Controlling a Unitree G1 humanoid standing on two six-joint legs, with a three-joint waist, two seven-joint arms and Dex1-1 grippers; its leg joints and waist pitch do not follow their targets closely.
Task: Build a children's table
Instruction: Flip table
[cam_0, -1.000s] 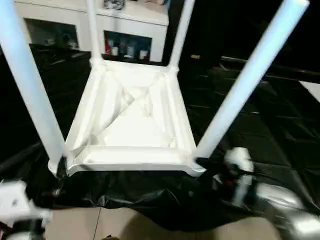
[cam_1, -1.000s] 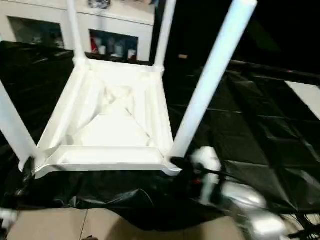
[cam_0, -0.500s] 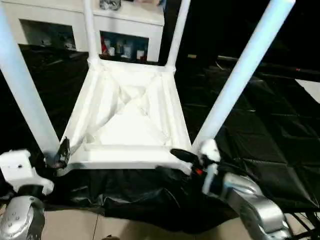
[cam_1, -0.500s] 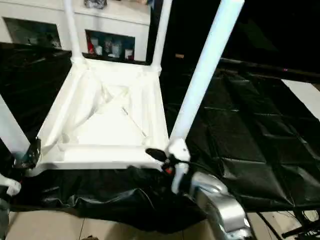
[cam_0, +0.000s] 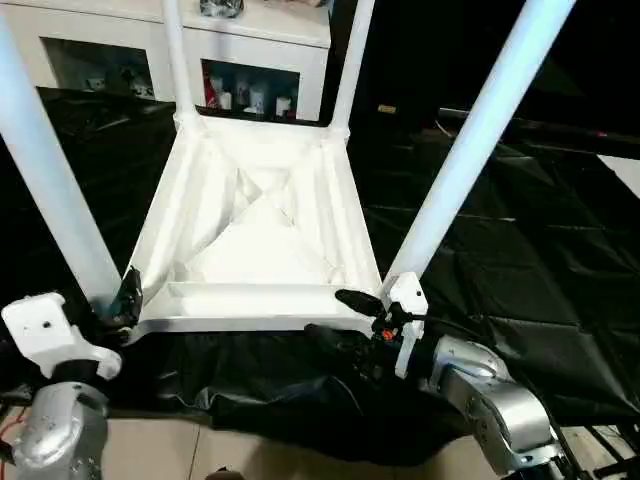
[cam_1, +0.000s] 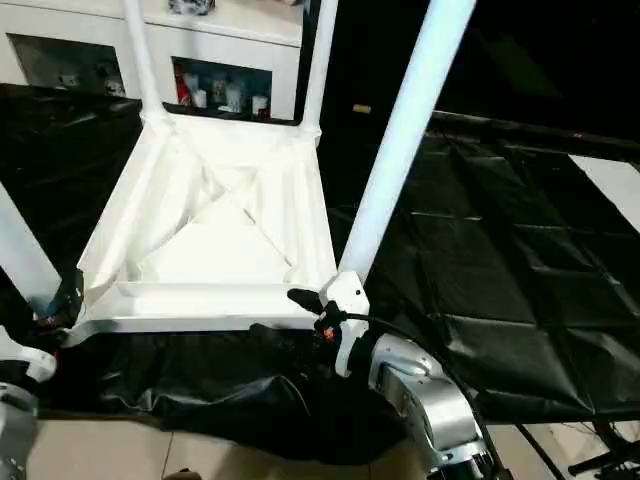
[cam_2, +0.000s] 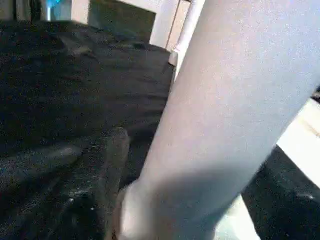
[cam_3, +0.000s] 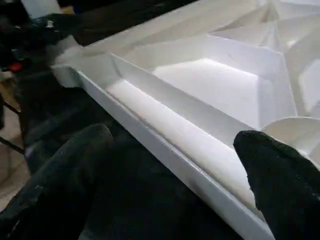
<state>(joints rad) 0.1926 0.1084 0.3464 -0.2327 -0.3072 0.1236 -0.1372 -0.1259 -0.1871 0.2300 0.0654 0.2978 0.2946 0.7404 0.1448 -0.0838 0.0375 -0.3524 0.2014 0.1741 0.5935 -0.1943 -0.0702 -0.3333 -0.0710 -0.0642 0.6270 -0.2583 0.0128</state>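
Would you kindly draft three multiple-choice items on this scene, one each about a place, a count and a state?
1. Where is the right gripper?
A. at the table's near edge
B. on the cabinet
C. atop a leg

2. How many legs stand on the children's table?
A. two
B. three
C. four

3. How does the table lie?
A. upright
B. upside down
C. on its side

Answers:
1 A, its fingers straddle the near rim by the near right leg.
2 C, one rises at each corner.
3 B, the ribbed underside faces up on the black sheet.
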